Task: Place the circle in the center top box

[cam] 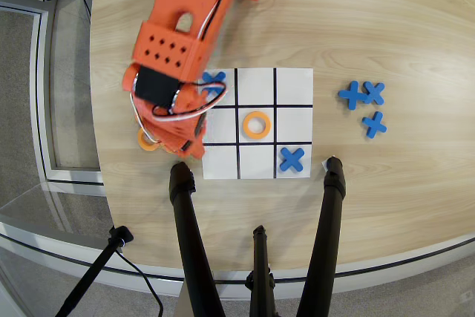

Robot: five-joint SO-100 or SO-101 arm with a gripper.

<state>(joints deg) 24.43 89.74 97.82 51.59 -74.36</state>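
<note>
In the overhead view, one flat orange plastic ring [257, 124] lies in the middle cell of the white paper 3x3 grid [294, 83], its round hole showing the white sheet beneath. It touches none of the black lines around it. The blank white cell in the middle of the grid's row nearest the picture's bottom edge [257, 162], the row farthest from the arm's base, holds nothing. To its right in the same row, a blue plastic X piece [292, 159] sits in the corner cell. Another blue X piece [214, 79] lies in the corner cell at the grid's upper left, partly covered by the arm.

The orange 3D-printed arm [174, 35] reaches from the top of the picture down over the left side of the grid. Its tool [178, 141] hangs over the pale wooden desk [386, 27] just left of the grid's edge; whether its fingers are apart or together I cannot tell from above. An orange ring [146, 141] peeks out at the tool's left side, mostly hidden.

Well apart to the right of the grid, three more blue X pieces [364, 102] lie on the desk, two touching and one just below them. Black tripod legs [187, 243] rise from the bottom edge.
</note>
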